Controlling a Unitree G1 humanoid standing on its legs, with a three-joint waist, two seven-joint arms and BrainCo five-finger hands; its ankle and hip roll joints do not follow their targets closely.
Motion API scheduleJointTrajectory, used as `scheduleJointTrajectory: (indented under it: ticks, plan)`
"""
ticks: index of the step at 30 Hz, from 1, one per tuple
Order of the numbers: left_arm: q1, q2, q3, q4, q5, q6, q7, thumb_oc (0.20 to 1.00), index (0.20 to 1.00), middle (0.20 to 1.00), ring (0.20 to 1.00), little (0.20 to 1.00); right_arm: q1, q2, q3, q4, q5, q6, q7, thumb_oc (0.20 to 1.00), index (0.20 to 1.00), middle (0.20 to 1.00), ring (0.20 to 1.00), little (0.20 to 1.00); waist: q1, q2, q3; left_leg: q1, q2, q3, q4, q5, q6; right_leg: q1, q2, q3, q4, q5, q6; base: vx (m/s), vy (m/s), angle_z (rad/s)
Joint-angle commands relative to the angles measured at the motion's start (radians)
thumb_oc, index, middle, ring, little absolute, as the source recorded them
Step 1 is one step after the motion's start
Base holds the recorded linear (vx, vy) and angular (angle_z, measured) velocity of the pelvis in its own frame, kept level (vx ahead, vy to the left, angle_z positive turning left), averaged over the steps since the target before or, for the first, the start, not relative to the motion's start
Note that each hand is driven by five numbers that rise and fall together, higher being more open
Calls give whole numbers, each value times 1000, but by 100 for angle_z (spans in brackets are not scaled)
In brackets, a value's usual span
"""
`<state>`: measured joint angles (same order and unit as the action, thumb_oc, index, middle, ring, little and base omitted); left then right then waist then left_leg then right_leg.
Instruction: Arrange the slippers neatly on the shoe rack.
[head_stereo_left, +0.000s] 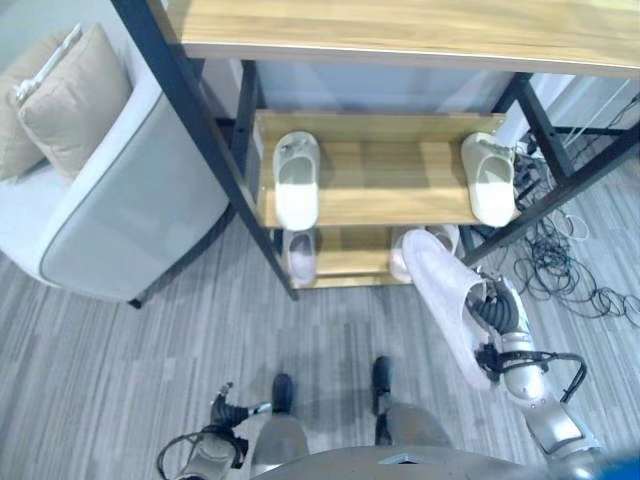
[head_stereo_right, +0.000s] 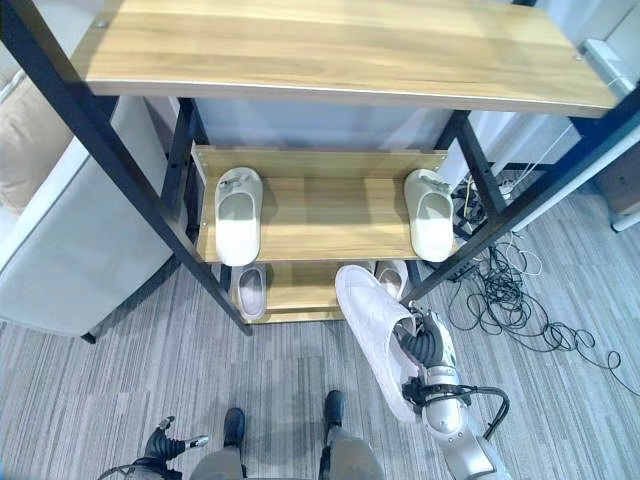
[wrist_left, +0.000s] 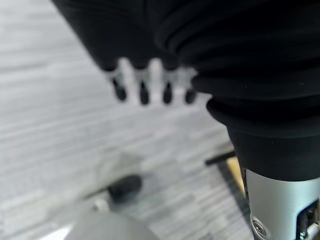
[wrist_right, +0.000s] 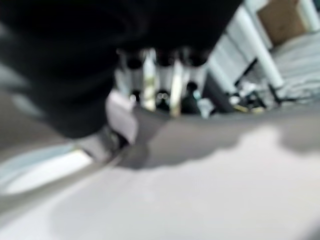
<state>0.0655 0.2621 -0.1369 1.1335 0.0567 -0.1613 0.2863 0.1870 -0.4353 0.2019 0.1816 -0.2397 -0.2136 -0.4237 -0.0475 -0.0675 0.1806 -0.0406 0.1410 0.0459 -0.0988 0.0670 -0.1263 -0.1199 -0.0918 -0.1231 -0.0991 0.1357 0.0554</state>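
Currently: carry step | right hand (head_stereo_right: 425, 352) curled round white slipper (head_stereo_right: 372, 320) (sole outward) | next: set on shoe rack (head_stereo_right: 320, 215), beside its lower-shelf mate (head_stereo_right: 392, 275).

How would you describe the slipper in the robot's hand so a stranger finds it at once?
Start at the wooden shoe rack with black legs. In front of its lower right corner, the right hand grips a pale slipper. Unlike the others, it is off the shelves and tilted in the air.
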Motion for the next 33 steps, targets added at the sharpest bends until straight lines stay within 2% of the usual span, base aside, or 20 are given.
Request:
scheduleJointTrajectory:
  ticks: [1, 5, 6, 7, 10, 13, 15, 16, 17, 20, 22, 23, 25, 26, 27, 28, 29, 30, 32, 33]
  plan:
    - [-59, 23, -8, 73, 18, -10, 21, 1000, 1000, 1000, 1000, 1000, -67, -47, -82, -36, 4, -52, 2, 200, 200, 200, 200, 200, -1, 36, 51, -20, 2, 3, 82, -94, 37, -8, -81, 38, 182, -168, 112, -60, 13, -9]
    - [-106, 51, -26, 82, 53, -5, 48, 1000, 1000, 1000, 1000, 1000, -103, -41, -85, 15, 56, -62, -10, 200, 200, 200, 200, 200, -14, 34, 106, -83, 4, -4, 201, -125, 39, -79, -86, 63, 319, -206, 107, -170, 24, -3]
    - [-160, 83, -32, 83, 55, -4, 73, 1000, 1000, 1000, 1000, 1000, -140, -51, -80, 20, 79, -73, -22, 200, 200, 200, 200, 200, -21, 27, 159, -160, 3, -17, 310, -150, 34, -145, -96, 81, 419, -229, 101, -185, -1, -9]
    - [-162, 83, -31, 84, 55, -5, 73, 1000, 1000, 1000, 1000, 1000, -142, -51, -80, 21, 79, -73, -22, 200, 200, 200, 200, 200, -22, 27, 157, -169, 3, -18, 319, -154, 34, -153, -97, 82, 426, -232, 101, -253, -11, -10]
    - [-255, 136, -6, 41, -55, -22, 106, 1000, 1000, 1000, 1000, 1000, -248, -88, -49, 79, 151, -73, -30, 200, 200, 200, 200, 200, -32, 21, 180, -354, 2, -57, 551, -232, 47, -299, -113, 95, 639, -318, 77, -126, -42, -6]
    - [-301, 161, 3, 29, -131, -33, 117, 1000, 1000, 1000, 1000, 1000, -318, -111, -27, 113, 196, -69, -41, 200, 200, 200, 200, 200, -32, 19, 192, -447, 1, -75, 666, -275, 58, -392, -116, 110, 750, -361, 62, -43, -40, -12]
    - [-363, 178, 0, 23, -216, -44, 127, 1000, 1000, 1000, 1000, 1000, -426, -138, 7, 166, 244, -69, -62, 200, 200, 200, 200, 200, -30, 16, 213, -557, 5, -97, 824, -351, 69, -501, -109, 131, 889, -439, 48, -53, -49, -1]
    - [-404, 182, 10, 6, -295, -51, 140, 1000, 1000, 1000, 1000, 1000, -495, -155, 31, 182, 278, -67, -74, 200, 200, 200, 200, 200, -22, 19, 218, -673, -2, -114, 944, -386, 85, -618, -99, 144, 1002, -477, 30, -111, -39, -4]
    - [-406, 182, 11, 7, -296, -51, 140, 1000, 1000, 1000, 1000, 1000, -499, -155, 32, 184, 279, -68, -74, 200, 200, 200, 200, 200, -23, 19, 214, -684, -2, -115, 952, -389, 85, -628, -99, 144, 1008, -480, 31, -113, -23, -5]
    - [-473, 192, 11, -21, -432, -78, 163, 1000, 1000, 1000, 1000, 1000, -680, -199, 83, 231, 330, -69, -104, 200, 200, 200, 200, 200, -6, 28, 212, -929, -12, -144, 1189, -470, 100, -865, -88, 189, 1231, -563, -11, -98, -33, 1]
    - [-475, 189, 20, -33, -446, -76, 159, 1000, 1000, 1000, 1000, 1000, -708, -210, 96, 229, 336, -71, -105, 200, 200, 200, 200, 200, -4, 29, 200, -981, -10, -150, 1243, -488, 106, -919, -84, 201, 1281, -579, -17, 0, 0, 0]
    - [-512, 205, 13, -38, -507, -90, 174, 1000, 1000, 1000, 1000, 1000, -831, -242, 146, 286, 359, -58, -107, 200, 200, 200, 200, 200, 14, 31, 203, -1104, -17, -178, 1392, -545, 119, -1039, -80, 220, 1431, -631, -33, 0, 0, 0]
    - [-510, 198, 19, -56, -527, -87, 175, 1000, 1000, 1000, 1000, 1000, -865, -252, 167, 286, 378, -59, -109, 200, 200, 200, 200, 200, 17, 33, 200, -1151, -16, -180, 1450, -556, 127, -1084, -77, 231, 1482, -641, -41, 22, -2, 2]
    - [-519, 204, 17, -66, -589, -96, 183, 1000, 1000, 1000, 1000, 1000, -971, -280, 205, 331, 418, -49, -109, 200, 200, 200, 200, 200, 35, 38, 213, -1245, -22, -205, 1595, -610, 142, -1178, -68, 249, 1625, -685, -55, 43, -2, 3]
    - [-520, 204, 18, -66, -590, -96, 183, 1000, 1000, 1000, 1000, 1000, -974, -280, 207, 333, 419, -50, -109, 200, 200, 200, 200, 200, 34, 38, 211, -1251, -23, -206, 1599, -610, 142, -1184, -68, 250, 1628, -685, -55, 90, -3, 8]
    - [-530, 203, 15, -77, -647, -101, 185, 1000, 1000, 1000, 1000, 1000, -1092, -308, 260, 386, 468, -46, -104, 200, 200, 200, 200, 200, 51, 43, 226, -1342, -37, -221, 1744, -653, 153, -1272, -58, 263, 1767, -723, -70, 60, 2, 7]
    - [-530, 203, 16, -77, -647, -101, 185, 1000, 1000, 1000, 1000, 1000, -1095, -308, 262, 387, 469, -47, -104, 200, 200, 200, 200, 200, 50, 44, 223, -1348, -38, -222, 1748, -654, 153, -1278, -58, 264, 1771, -723, -70, 112, 16, 17]
    - [-535, 211, 10, -77, -691, -111, 185, 1000, 1000, 1000, 1000, 1000, -1207, -332, 315, 429, 508, -39, -95, 200, 200, 200, 200, 200, 64, 46, 240, -1428, -49, -234, 1872, -692, 155, -1354, -51, 283, 1894, -750, -76, 108, 29, 12]
    - [-534, 221, -1, -93, -734, -121, 184, 1000, 1000, 1000, 1000, 1000, -1323, -359, 372, 498, 549, -31, -83, 200, 200, 200, 200, 200, 77, 49, 258, -1512, -76, -263, 2002, -721, 152, -1431, -51, 320, 2028, -780, -86, 118, 26, 6]
    - [-534, 221, 0, -93, -734, -121, 184, 1000, 1000, 1000, 1000, 1000, -1325, -359, 374, 500, 550, -31, -83, 200, 200, 200, 200, 200, 76, 50, 257, -1517, -77, -263, 2005, -721, 151, -1435, -51, 320, 2031, -780, -86, 99, 38, 1]
